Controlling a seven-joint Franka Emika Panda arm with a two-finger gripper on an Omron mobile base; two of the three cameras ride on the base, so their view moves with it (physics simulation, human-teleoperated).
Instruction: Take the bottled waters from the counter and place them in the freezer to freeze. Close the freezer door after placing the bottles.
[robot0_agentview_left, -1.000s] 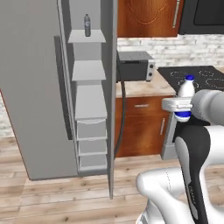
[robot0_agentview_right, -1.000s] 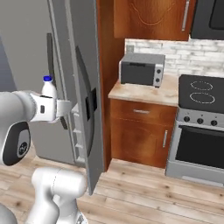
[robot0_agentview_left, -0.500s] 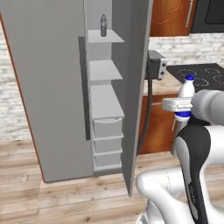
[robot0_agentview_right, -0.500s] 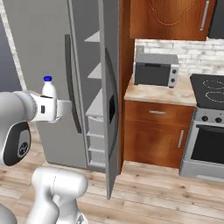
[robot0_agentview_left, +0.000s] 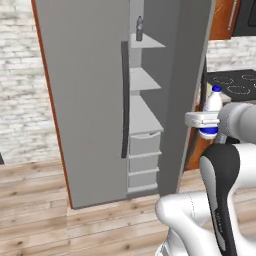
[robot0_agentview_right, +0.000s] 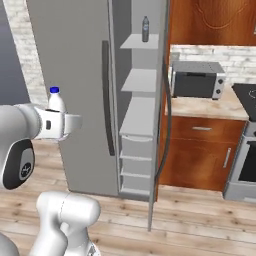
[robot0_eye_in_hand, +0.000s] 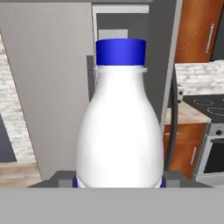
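While you look along the hand, you see the white bottle (robot0_eye_in_hand: 119, 127) with its blue cap standing upright and very near to the camera, and the jaws are clenched on its lower body, so the gripper (robot0_agentview_left: 209, 122) holds it in the air, well above the wooden floor (robot0_agentview_left: 35, 210). You find the same bottle in the right base view, rising above the white wrist. Ahead of it stands the grey freezer (robot0_agentview_right: 65, 90), and its door (robot0_agentview_left: 187, 75) is swung open, with the long dark handle (robot0_agentview_right: 167, 125) seen along its edge. Inside you see pale shelves and drawers, and the grey bottle (robot0_agentview_right: 145, 28) stands upright on the top shelf (robot0_agentview_right: 140, 42). Beside the open door, the counter (robot0_agentview_right: 210, 106) carries a grey toaster oven (robot0_agentview_right: 197, 80), and the black stovetop (robot0_agentview_left: 235, 82) lies further to the right
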